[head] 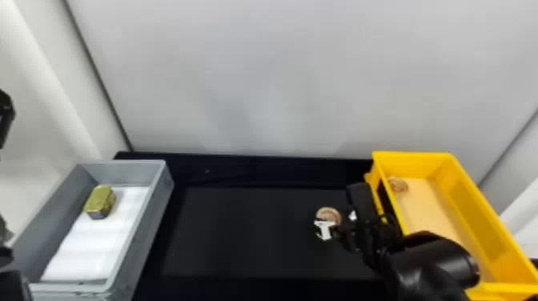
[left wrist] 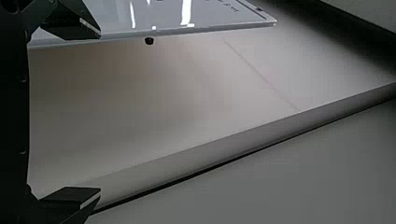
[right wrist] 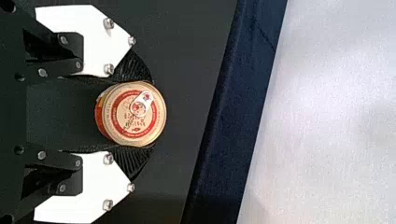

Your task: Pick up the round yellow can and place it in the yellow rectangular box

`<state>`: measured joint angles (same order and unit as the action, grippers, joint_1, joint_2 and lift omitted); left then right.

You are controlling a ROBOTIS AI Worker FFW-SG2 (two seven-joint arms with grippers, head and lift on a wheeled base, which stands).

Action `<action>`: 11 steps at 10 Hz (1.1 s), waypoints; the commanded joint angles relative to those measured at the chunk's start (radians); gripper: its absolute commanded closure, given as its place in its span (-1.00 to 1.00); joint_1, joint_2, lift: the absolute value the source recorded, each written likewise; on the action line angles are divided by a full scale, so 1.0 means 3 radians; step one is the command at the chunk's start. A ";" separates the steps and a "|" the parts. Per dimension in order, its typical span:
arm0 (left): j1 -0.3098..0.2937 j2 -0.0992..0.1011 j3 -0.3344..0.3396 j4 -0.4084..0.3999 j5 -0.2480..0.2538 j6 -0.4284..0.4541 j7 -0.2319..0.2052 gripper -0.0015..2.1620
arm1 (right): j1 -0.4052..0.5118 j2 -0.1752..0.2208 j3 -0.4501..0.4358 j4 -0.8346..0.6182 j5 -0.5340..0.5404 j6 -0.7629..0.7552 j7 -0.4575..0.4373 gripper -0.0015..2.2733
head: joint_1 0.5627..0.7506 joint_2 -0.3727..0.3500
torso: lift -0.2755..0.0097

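Yellow can (right wrist: 126, 115) is between the tips of the right gripper (right wrist: 150, 114), left of the yellow box (head: 460, 192).

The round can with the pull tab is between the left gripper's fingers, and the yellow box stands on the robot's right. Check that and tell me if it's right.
The gripper is wrong: the right wrist view shows the round can between the fingers of the right gripper. The yellow box does stand on the robot's right.
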<state>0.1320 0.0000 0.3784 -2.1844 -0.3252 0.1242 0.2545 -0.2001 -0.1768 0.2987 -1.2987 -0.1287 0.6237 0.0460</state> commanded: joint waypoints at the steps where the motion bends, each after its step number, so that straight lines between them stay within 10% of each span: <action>1: 0.0000 -0.0009 -0.0003 0.0000 0.0000 0.0000 0.0001 -0.91 | 0.0023 0.0006 -0.0003 -0.0033 -0.0001 -0.0002 0.0000 -0.39 | 0.39 0.07 | 0.51; 11: 0.0000 -0.0009 -0.0029 -0.0010 0.0010 0.0005 -0.0004 -0.91 | 0.0058 -0.0024 -0.0126 -0.1362 0.0501 0.0622 0.0138 -0.37 | 0.39 0.07 | 0.51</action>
<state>0.1321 0.0000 0.3705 -2.1876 -0.3221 0.1229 0.2532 -0.1779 -0.1855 0.2609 -1.6498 0.0030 0.7854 0.0880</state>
